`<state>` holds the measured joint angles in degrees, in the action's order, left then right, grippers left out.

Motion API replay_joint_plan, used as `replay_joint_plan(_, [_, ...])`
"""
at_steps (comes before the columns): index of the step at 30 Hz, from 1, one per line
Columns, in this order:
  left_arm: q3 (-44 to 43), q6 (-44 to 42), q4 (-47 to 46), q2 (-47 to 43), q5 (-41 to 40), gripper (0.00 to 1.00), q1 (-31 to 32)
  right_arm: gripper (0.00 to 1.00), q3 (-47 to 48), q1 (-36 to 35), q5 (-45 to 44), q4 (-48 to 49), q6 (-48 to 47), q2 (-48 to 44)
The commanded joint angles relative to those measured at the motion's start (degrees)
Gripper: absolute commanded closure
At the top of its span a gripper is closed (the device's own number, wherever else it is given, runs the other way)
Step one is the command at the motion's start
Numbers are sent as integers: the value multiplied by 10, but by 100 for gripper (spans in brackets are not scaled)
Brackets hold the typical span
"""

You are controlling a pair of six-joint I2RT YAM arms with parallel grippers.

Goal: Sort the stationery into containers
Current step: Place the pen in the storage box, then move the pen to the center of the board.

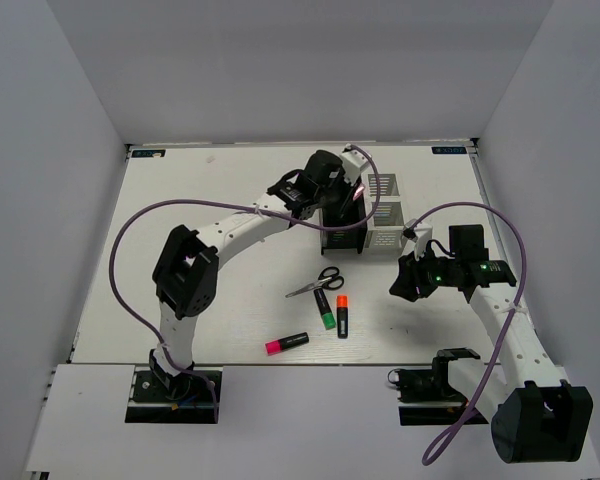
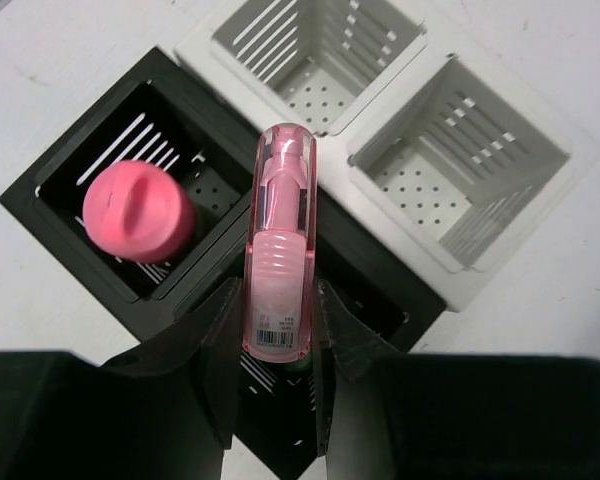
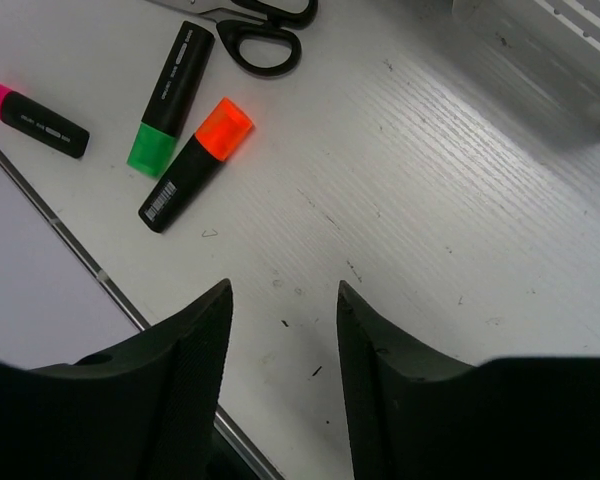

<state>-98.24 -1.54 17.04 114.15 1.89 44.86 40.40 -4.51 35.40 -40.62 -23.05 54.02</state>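
My left gripper [image 2: 278,292] is shut on a translucent pink piece [image 2: 280,230] and holds it over the black organizer [image 2: 75,128], above a near compartment. A thicker pink tube [image 2: 138,210] stands in the black organizer's left compartment. The white organizer [image 2: 392,92] adjoins it, both shown compartments bare. From the top view my left gripper [image 1: 352,200] hangs over the black organizer [image 1: 342,238]. My right gripper [image 3: 283,292] is open and empty above bare table. The orange [image 3: 195,165], green [image 3: 170,100] and pink [image 3: 30,115] highlighters and the scissors [image 3: 265,30] lie beyond it.
In the top view the scissors [image 1: 317,283], green [image 1: 324,309], orange [image 1: 342,314] and pink [image 1: 286,343] highlighters lie near the table's front edge [image 1: 280,364]. The white organizer [image 1: 385,215] stands right of the black one. My right gripper [image 1: 400,280] hovers just right of the highlighters.
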Motion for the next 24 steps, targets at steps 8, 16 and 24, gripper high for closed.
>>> replay_joint_plan(8, [19, 11, 1, 0, -12, 62, -9, 42, 21, 2, 14, -7, -5, -7])
replay_joint_plan(16, [16, 11, 5, -9, -14, 53, -9, 39, 20, 2, 15, -8, -7, -7])
replay_joint_plan(24, [31, 33, -2, -33, -1, 51, -5, 67, 17, 0, 16, -8, -11, -5])
